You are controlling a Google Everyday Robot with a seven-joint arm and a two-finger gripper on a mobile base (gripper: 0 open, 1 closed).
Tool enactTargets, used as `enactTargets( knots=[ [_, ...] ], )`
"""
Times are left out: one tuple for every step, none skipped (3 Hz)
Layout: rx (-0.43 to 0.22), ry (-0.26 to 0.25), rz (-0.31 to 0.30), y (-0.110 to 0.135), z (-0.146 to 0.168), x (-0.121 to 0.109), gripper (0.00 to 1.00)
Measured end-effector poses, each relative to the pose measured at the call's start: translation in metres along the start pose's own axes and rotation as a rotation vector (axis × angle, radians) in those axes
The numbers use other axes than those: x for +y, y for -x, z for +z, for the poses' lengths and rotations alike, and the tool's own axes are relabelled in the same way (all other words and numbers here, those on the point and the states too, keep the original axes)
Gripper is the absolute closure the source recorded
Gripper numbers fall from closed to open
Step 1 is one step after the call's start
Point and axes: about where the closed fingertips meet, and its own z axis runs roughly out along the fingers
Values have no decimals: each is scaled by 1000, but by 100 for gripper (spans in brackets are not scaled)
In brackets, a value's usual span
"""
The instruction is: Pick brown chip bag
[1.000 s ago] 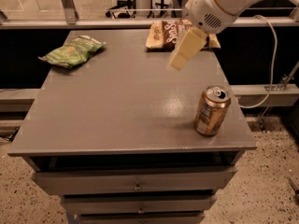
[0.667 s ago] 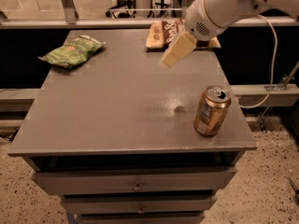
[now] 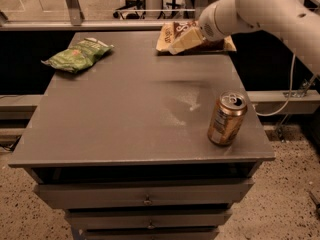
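The brown chip bag [image 3: 171, 34] lies flat at the far right of the grey cabinet top [image 3: 130, 114]; its dark brown middle with white lettering and a tan end show, and the rest is hidden behind the gripper. My gripper [image 3: 184, 41], cream-coloured at the end of the white arm [image 3: 265, 6], hangs just in front of and over the bag.
A green chip bag [image 3: 78, 55] lies at the far left of the top. A golden-brown soda can [image 3: 227, 118] stands upright near the front right edge. Drawers [image 3: 145, 196] are below the front edge. A cable [image 3: 290, 84] hangs at the right.
The gripper has moved toward the far edge of the table, down toward the brown chip bag. The bags and the can have not moved.
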Motion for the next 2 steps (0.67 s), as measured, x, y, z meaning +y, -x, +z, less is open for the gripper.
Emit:
enactTargets(
  knots=[
    [-24, -34, 68, -17, 26, -28, 0],
    [-14, -68, 98, -51, 47, -64, 0]
  ],
)
